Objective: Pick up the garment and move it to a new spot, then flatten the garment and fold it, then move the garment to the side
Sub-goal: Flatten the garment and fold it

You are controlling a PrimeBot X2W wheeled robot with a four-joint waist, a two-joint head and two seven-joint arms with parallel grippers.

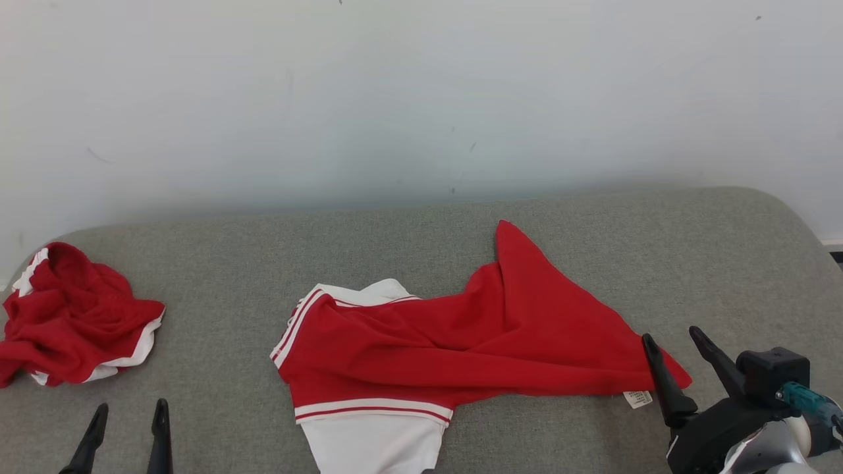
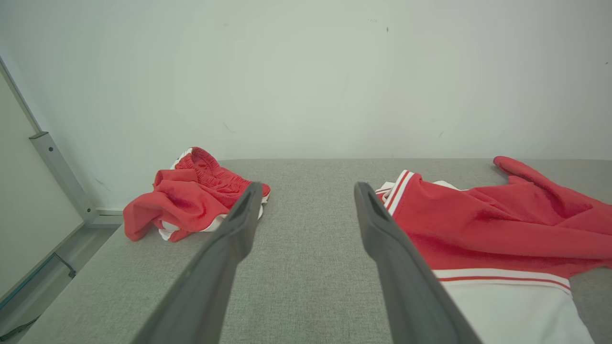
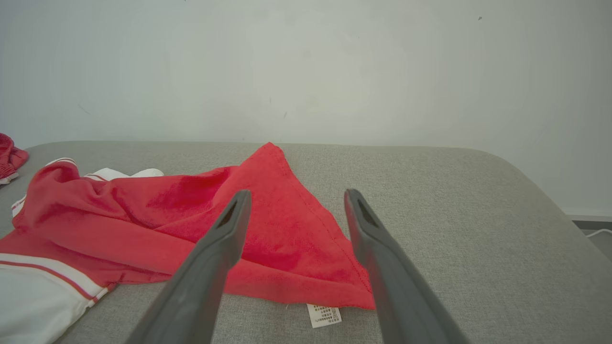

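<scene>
Both sets of jaws stand wide apart with nothing in them: your left gripper has bare grey padded surface between its fingers, and your right gripper hovers at the garment's near corner. The garment, red with white banded panels, lies twisted and rumpled ahead-right of the left jaws, its hemmed tip and white label just ahead of the right jaws; a second crumpled red piece sits ahead-left of the left jaws, well apart. Judge it early: you cannot tell whether the move to a new spot is done, and flattening, folding and setting aside are all left.
</scene>
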